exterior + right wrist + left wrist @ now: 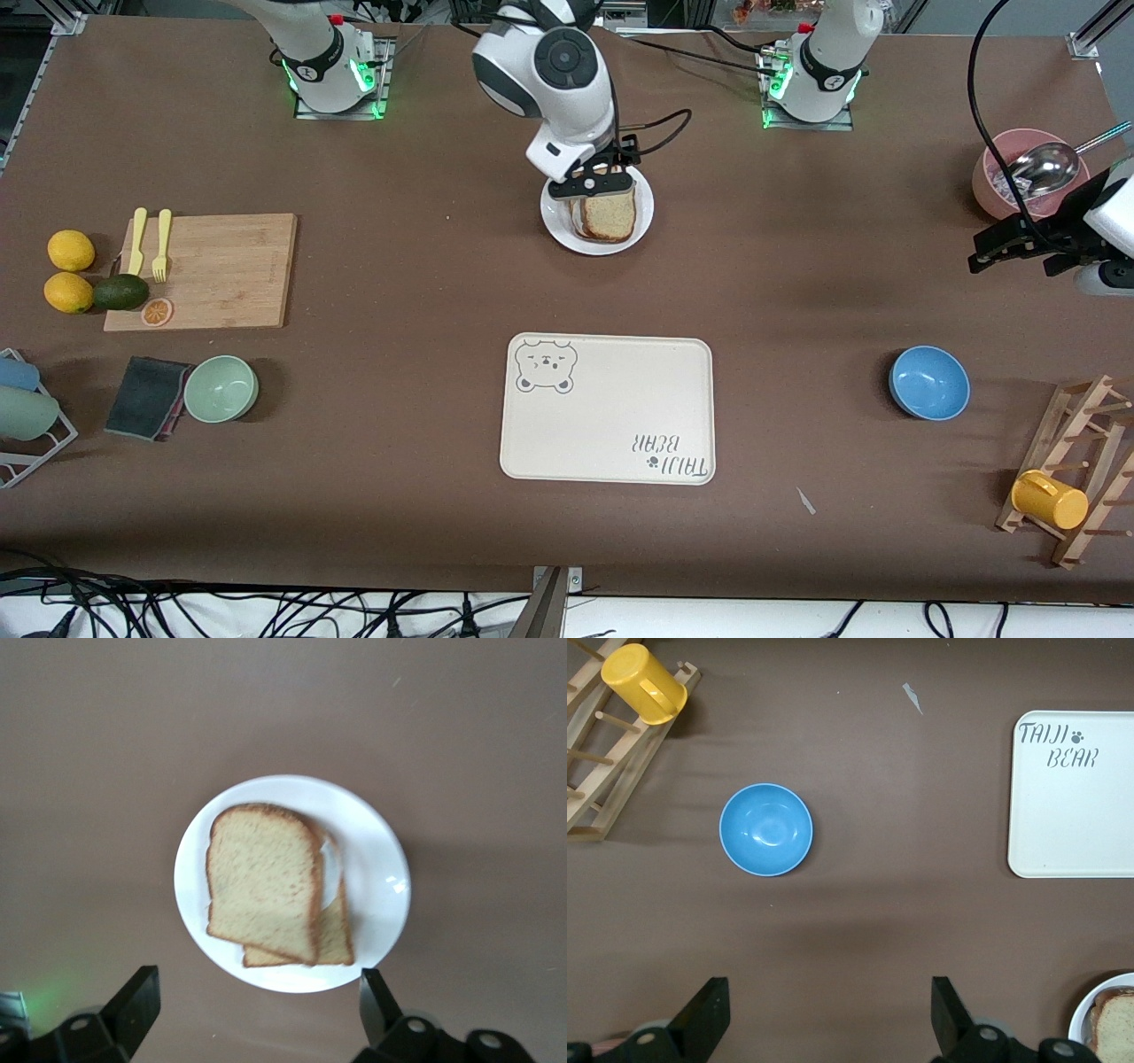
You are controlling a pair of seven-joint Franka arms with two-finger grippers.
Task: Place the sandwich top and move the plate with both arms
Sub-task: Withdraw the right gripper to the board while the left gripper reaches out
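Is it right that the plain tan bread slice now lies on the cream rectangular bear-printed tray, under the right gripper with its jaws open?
Not quite. The plain tan bread slice lies on the small round white plate, atop another slice, not on the cream rectangular bear-printed tray, which holds nothing. The right gripper does hang over it, jaws open. The right wrist view shows this.

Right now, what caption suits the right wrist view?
Open right end effector above the plain tan bread slice, stacked on the small round white plate.
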